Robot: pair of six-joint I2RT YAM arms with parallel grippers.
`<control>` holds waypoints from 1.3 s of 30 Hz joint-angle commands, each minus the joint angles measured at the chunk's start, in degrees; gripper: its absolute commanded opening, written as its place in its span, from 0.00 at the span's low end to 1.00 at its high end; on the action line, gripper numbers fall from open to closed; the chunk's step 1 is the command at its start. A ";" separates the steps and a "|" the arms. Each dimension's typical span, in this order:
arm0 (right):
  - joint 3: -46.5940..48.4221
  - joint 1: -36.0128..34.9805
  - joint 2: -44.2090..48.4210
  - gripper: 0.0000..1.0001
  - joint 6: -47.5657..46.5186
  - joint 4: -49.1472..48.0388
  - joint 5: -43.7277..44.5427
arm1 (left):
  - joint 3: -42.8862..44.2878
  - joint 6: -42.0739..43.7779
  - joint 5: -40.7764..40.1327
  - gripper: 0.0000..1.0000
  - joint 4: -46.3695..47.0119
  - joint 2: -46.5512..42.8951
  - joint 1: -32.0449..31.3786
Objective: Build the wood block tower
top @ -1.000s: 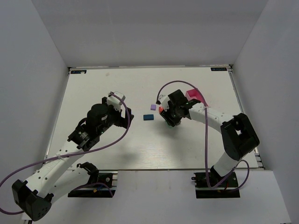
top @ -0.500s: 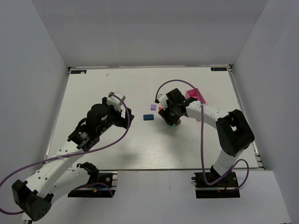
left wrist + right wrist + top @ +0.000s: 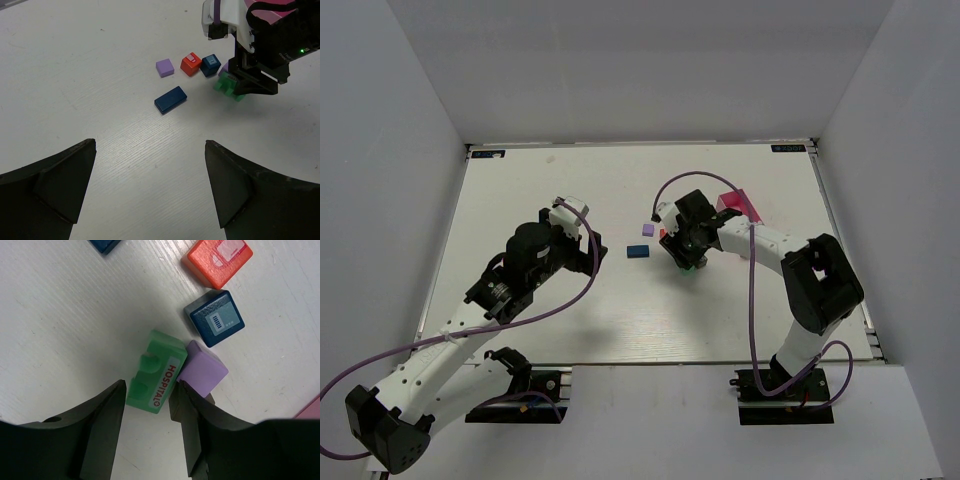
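Observation:
Loose wood blocks lie mid-table, with no stack standing. My right gripper [image 3: 148, 389] is shut on the near end of a green "HOSPITAL" block [image 3: 156, 372], which rests on the table. A purple block [image 3: 202, 371] leans against its right side. Beyond them sit a dark blue cube [image 3: 215, 318] and an orange block [image 3: 220, 260]. In the left wrist view a flat dark blue block [image 3: 170, 99] and another purple block [image 3: 164, 67] lie left of that cluster. My left gripper [image 3: 150, 142] hangs open over bare table, well short of the blocks.
A pink tray [image 3: 738, 205] stands just behind and right of the right gripper [image 3: 685, 258]. White walls enclose the table [image 3: 520, 190] on three sides. The left gripper [image 3: 585, 252] is left of the flat blue block [image 3: 638, 252].
The right arm's elbow has drawn in and its wrist has shifted slightly left, staying over the green block. The left arm and the other blocks have not moved.

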State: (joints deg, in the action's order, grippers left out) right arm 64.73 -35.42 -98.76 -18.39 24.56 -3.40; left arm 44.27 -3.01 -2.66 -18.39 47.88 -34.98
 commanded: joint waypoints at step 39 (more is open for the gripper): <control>2.07 -1.67 -3.02 0.49 -0.59 3.48 -1.53 | -0.41 -0.07 1.07 1.00 0.46 -1.21 0.09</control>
State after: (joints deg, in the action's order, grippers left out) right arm 64.73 -36.71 -101.45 -18.50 27.20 -5.63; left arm 44.27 -3.01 -2.33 -18.39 47.88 -34.98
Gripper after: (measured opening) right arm 0.495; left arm 0.996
